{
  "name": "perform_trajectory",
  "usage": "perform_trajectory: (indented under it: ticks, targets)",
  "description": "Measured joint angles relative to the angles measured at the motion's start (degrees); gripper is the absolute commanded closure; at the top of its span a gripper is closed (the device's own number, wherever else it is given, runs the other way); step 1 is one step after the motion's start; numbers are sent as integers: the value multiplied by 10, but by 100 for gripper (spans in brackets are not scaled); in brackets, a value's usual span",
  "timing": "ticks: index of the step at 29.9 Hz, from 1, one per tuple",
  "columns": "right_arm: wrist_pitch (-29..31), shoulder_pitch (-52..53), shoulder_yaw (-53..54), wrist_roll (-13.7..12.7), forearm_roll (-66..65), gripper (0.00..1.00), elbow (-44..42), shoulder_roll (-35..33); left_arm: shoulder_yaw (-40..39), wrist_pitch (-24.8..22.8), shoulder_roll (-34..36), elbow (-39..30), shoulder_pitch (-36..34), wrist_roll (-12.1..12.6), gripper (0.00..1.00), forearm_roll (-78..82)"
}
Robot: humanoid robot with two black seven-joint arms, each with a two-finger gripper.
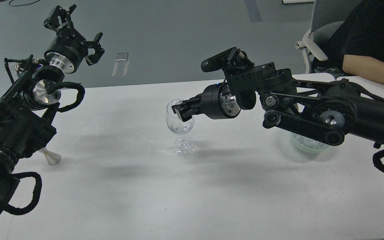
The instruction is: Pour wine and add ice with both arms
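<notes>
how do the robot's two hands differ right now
The left hand is raised high, away from the table, fingers spread open and holding nothing. The right hand is low, reaching sideways over the rim of the wine glass; it is nearly closed. Both are black.

We look from our head, forward and down, fairly near the white counter [192,186]; our left tool [75,31] rises far left, our right tool [182,110] near centre.
</notes>
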Motion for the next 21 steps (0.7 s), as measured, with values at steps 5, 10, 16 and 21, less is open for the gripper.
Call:
perform_trajectory:
  ticks: [5, 10, 16, 21]
  targets:
    - [0, -7, 0, -4, 0, 84, -1, 1, 0, 0, 0, 0, 0, 0, 2, 0]
    - [0, -11, 2, -9, 0, 76, -1, 1, 0, 0, 0, 0, 1, 0, 2, 0]
    - [0, -11, 2, -10, 0, 70, -1, 1, 1, 0, -1, 0, 1, 0, 2, 0]
    - [0, -10, 2, -11, 1, 70, -1, 1, 1, 0, -2, 0, 1, 2, 2, 0]
